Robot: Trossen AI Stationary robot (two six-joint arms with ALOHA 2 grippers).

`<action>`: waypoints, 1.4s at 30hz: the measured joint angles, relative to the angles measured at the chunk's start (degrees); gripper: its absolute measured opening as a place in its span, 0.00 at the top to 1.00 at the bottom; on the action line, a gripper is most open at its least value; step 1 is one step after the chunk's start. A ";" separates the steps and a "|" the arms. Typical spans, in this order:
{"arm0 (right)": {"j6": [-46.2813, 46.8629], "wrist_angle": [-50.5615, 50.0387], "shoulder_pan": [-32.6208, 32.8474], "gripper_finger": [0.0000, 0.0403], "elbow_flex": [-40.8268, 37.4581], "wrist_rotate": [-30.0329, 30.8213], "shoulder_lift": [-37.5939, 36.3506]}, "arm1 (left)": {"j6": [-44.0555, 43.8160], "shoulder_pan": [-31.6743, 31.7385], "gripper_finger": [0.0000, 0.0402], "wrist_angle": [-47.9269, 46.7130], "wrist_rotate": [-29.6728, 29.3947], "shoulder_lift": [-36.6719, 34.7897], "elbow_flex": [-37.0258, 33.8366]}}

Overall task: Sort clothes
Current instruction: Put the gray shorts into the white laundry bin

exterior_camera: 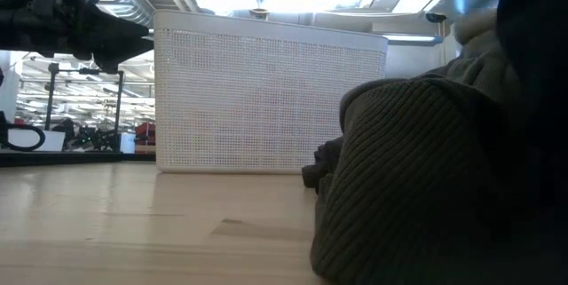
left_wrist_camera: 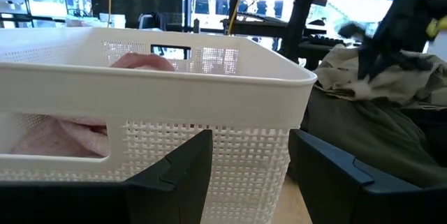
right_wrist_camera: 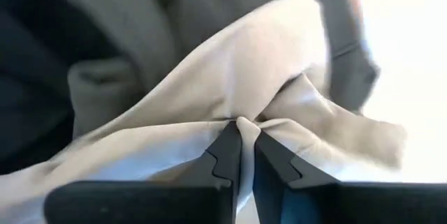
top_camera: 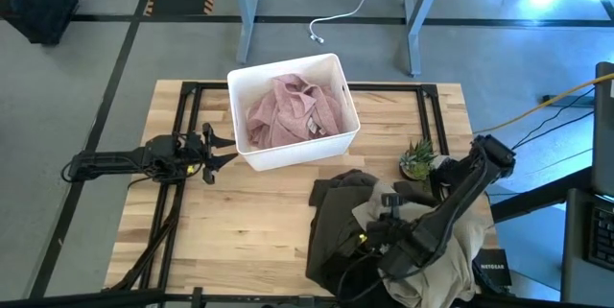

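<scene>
A pale pink garment (top_camera: 293,111) lies inside the white bin (top_camera: 240,106) at the table's far middle. A pile of clothes lies at the near right, with a dark olive-brown garment (top_camera: 341,236) partly under a beige-khaki one (top_camera: 451,265). My right gripper (right_wrist_camera: 246,137) reaches down into this pile and is shut on the beige cloth. My left gripper (left_wrist_camera: 251,161) stands open and level just left of the bin, with nothing between its fingers. In the low view the olive garment (exterior_camera: 417,187) rests on the table in front of the bin (exterior_camera: 266,98). My right gripper pinches a raised fold of the beige-khaki garment (right_wrist_camera: 241,121) between its two fingertips, coming from above and slanting down. Creases run out from the pinch. The rest of the garment lies on the pile below.
A small green spiky plant (top_camera: 417,159) stands right of the bin, close to my right arm. A black box (top_camera: 491,272) lies at the near right edge. Bare wood (top_camera: 245,222) stretches over the table's near left.
</scene>
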 joint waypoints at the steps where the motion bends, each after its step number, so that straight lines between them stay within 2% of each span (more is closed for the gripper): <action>1: -0.78 -1.28 0.00 0.93 2.15 1.90 -0.35 | 0.00 0.00 0.54 0.04 -0.02 -0.02 0.00; 4: -4.67 -3.91 -0.02 0.97 9.30 9.51 -1.33 | 0.00 0.01 0.54 0.01 0.00 -0.01 0.00; 7: -10.47 -4.36 -0.81 0.97 16.10 19.71 -2.89 | 0.00 0.02 0.54 0.00 0.00 0.00 0.00; 12: -24.30 -2.95 -5.93 0.97 25.61 37.47 -5.33 | 0.00 0.02 0.54 0.00 0.00 -0.01 0.00; 14: -33.54 0.49 -9.72 0.98 28.97 41.34 -6.24 | 0.00 0.02 0.54 0.00 0.00 0.00 0.00; 16: -43.72 6.85 -14.73 0.98 32.42 41.78 -7.14 | 0.00 0.00 0.54 0.01 -0.02 -0.01 0.00; 19: -60.84 21.67 -23.48 0.97 37.62 38.21 -7.80 | 0.00 0.02 0.54 0.00 0.00 0.00 0.00; 21: -69.92 33.74 -30.01 0.98 40.68 32.16 -7.84 | 0.00 0.00 0.54 0.00 0.00 0.00 0.00; 23: -75.19 45.52 -36.01 0.98 42.64 24.47 -7.84 | 0.00 0.00 0.54 0.00 -0.02 0.00 0.00; 26: -76.90 61.56 -44.76 0.98 43.13 12.57 -7.90 | 0.00 0.00 0.54 0.00 -0.02 -0.01 0.00; 29: -71.14 70.06 -51.74 0.97 43.13 3.53 -7.59 | 0.01 0.01 0.54 0.00 -0.02 -0.01 0.00; 31: -66.59 71.07 -55.39 0.97 43.15 0.09 -7.24 | 0.00 0.02 0.54 0.00 -0.01 0.00 0.00; 35: -61.88 63.77 -59.48 0.98 42.41 -0.98 -5.07 | 0.00 0.02 0.54 0.00 -0.02 0.00 0.00; 42: -59.48 53.60 -60.47 0.96 37.11 -2.63 1.98 | 0.00 0.01 0.54 0.00 -0.01 0.00 0.00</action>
